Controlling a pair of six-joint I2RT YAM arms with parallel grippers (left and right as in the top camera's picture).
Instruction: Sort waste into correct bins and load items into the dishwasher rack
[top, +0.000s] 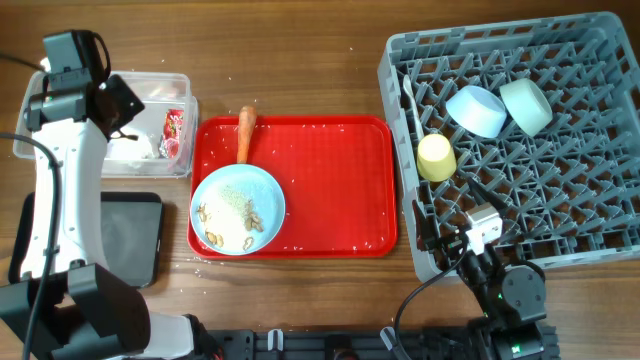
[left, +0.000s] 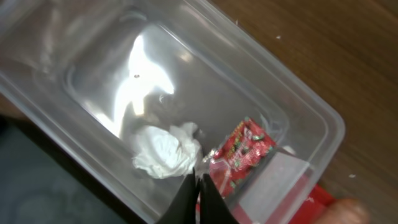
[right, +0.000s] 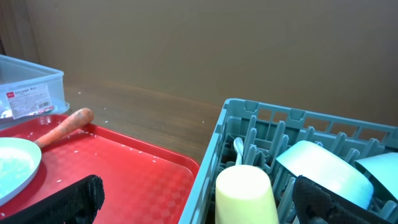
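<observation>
The clear tub (top: 100, 150) at the back left holds the crumpled white tissue (left: 166, 151) and the red-and-clear wrapper (left: 245, 149). My left gripper (left: 200, 179) hangs shut and empty just above them; it also shows in the overhead view (top: 132, 108). The orange carrot (top: 245, 130) lies on the red tray beside the pale blue plate (top: 237, 210), which carries beige crumbs (top: 240, 212). The grey rack (top: 560, 200) holds the blue bowl (top: 475, 110), green bowl (top: 525, 105), yellow cup (top: 436, 157) and white spoon (right: 239, 148). My right gripper (right: 199, 205) is open and empty over the rack's front left, near the cup (right: 245, 193).
The black tray (top: 130, 240) lies at the front left under my left arm. The red serving tray (top: 330, 190) sits in the middle, between the tub and the rack. Small crumbs are scattered on the wooden table around it.
</observation>
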